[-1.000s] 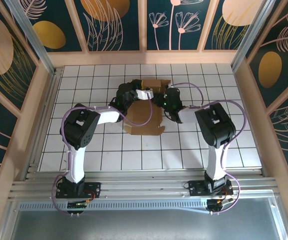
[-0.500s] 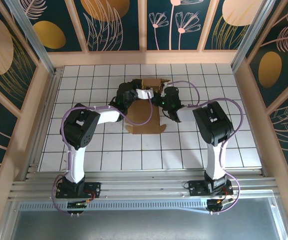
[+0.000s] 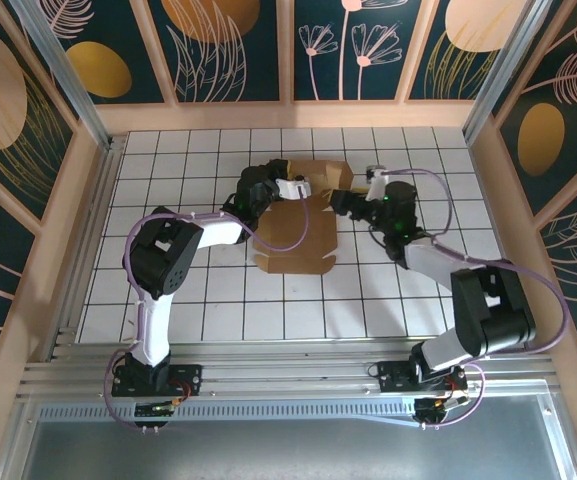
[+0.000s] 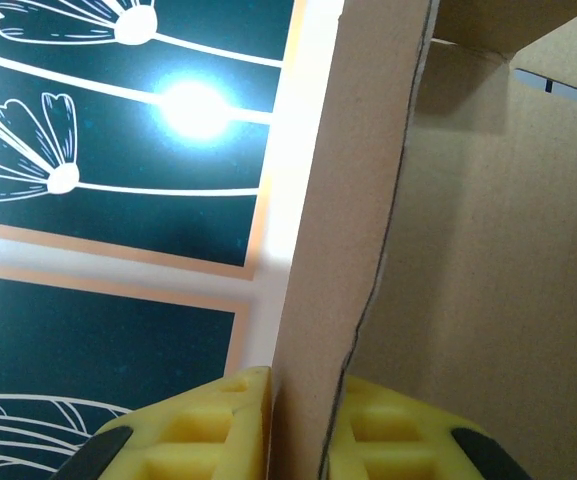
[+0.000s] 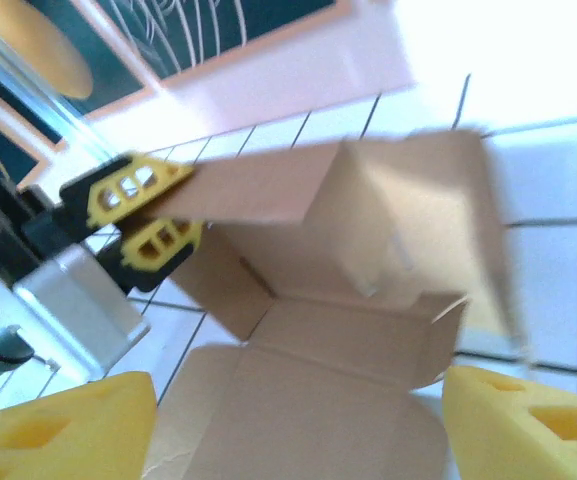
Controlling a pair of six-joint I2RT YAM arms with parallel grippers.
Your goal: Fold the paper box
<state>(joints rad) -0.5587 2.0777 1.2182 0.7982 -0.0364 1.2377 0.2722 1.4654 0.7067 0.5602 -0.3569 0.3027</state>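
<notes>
The paper box [image 3: 293, 225] is a brown cardboard sheet lying partly folded on the white tiles, with its far flaps raised. My left gripper [image 3: 298, 189] is at the far left corner of the box, shut on an upright flap. In the left wrist view the yellow pads [image 4: 208, 425] clamp that flap [image 4: 353, 200] from both sides. My right gripper [image 3: 340, 200] hangs just off the box's right edge, open and holding nothing. In the right wrist view its yellow fingers [image 5: 63, 430] stand wide apart above the box's floor panel [image 5: 338, 350], and the left gripper [image 5: 143, 215] shows pinching the flap.
Wooden walls with dark painted panels [image 3: 228, 50] close in the tiled table [image 3: 196, 298] at the back and both sides. An aluminium rail [image 3: 288, 375] runs along the near edge by the arm bases. Purple cables [image 3: 278, 240] loop over the box's left part.
My right gripper has opened and drawn back to the right, off the box, with its arm swung outward. The box's right flaps have spread. The left gripper keeps its hold.
</notes>
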